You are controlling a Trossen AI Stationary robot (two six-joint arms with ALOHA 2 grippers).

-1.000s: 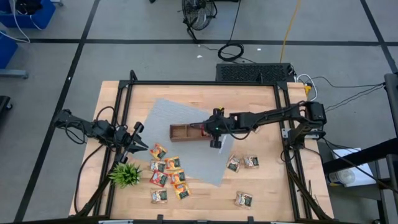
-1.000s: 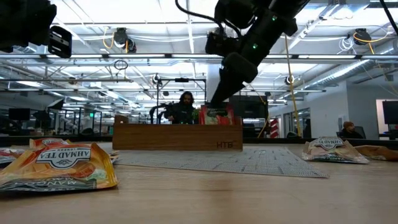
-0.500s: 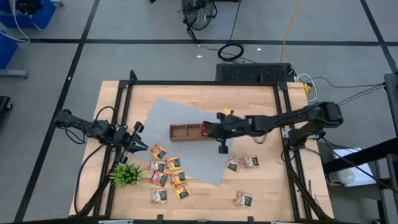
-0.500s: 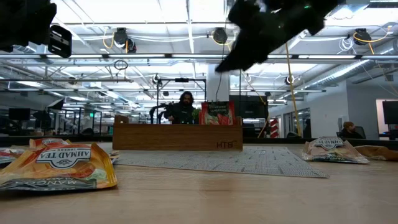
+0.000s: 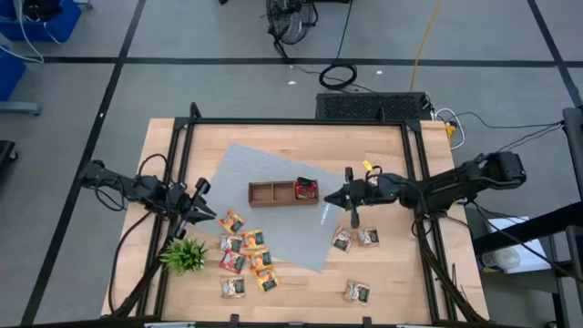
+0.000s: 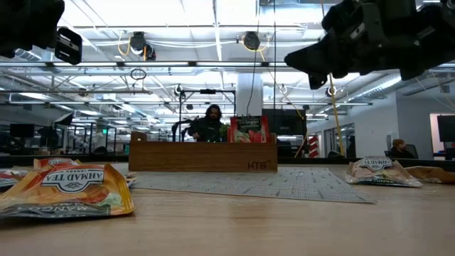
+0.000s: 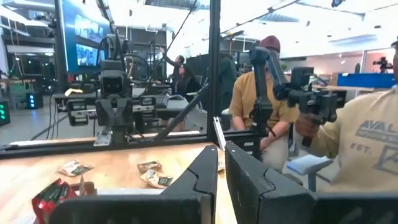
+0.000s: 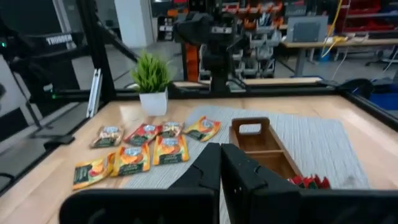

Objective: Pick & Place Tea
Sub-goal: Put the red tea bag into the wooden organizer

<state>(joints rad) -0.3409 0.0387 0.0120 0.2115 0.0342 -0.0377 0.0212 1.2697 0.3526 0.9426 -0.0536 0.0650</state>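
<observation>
A wooden tray (image 5: pixel 282 192) sits on a mat (image 5: pixel 239 169) mid-table, with tea sachets (image 5: pixel 306 189) in its right compartment. A cluster of sachets (image 5: pixel 247 254) lies in front, left of centre, beside a small plant (image 5: pixel 183 254). Three more sachets (image 5: pixel 355 239) lie front right.

A brown wooden tray (image 5: pixel 282 192) sits on a grey ribbed mat (image 5: pixel 273 205) laid across the pale blond wood table (image 5: pixel 383 146). Red sachets stand in the tray's end compartment. Below the tray in the high view lie red, orange-yellow and pale green-printed tea sachets (image 5: pixel 246 255) (the nearest orange one reads "Ahmad Tea"), beside a green spiky plant (image 5: pixel 185 254) in a white pot.
</observation>
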